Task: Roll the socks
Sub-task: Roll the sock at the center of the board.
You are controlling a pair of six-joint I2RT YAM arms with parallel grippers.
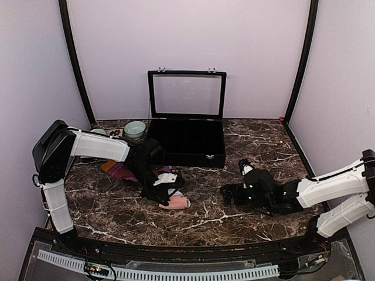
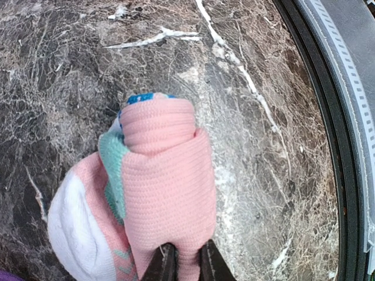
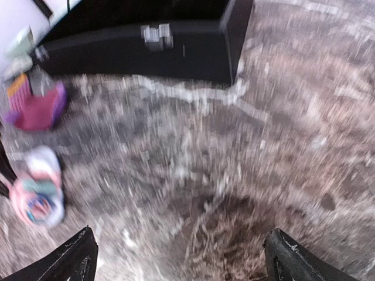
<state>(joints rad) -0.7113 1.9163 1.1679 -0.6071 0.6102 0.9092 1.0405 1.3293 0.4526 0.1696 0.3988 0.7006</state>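
The pink sock (image 1: 176, 202) lies on the bench (image 1: 234, 225) in front of the box (image 1: 193, 159), below its left front corner and well apart from its front wall. The left pincer (image 1: 164, 190) is closed on it. In the left wrist view the two dark fingers (image 2: 167, 266) pinch a band of the pink sock (image 2: 164, 193) between them. The sock is folded over on itself into a thick bundle, with a mint patch and a white patch on one side and a bit of blue at the far end. The maroon sock (image 1: 120, 170) lies flat in front of the box and to its left, beyond the pink one. Its orange cuff points away from the box, and the left arm (image 1: 99, 146) covers part of it. The right pincer (image 1: 234, 180) is in front of the box's right front corner, low over the bench, touching neither sock. Its fingers are spread wide with nothing between them. The right wrist view is blurred, but it shows the right pincer (image 3: 181, 257) parted, the box (image 3: 135, 50) ahead and both socks off to the side, pink (image 3: 38, 196) nearer and maroon (image 3: 38, 105) farther. A mint bowl (image 1: 135, 129) stands just left of the box's rear corner.
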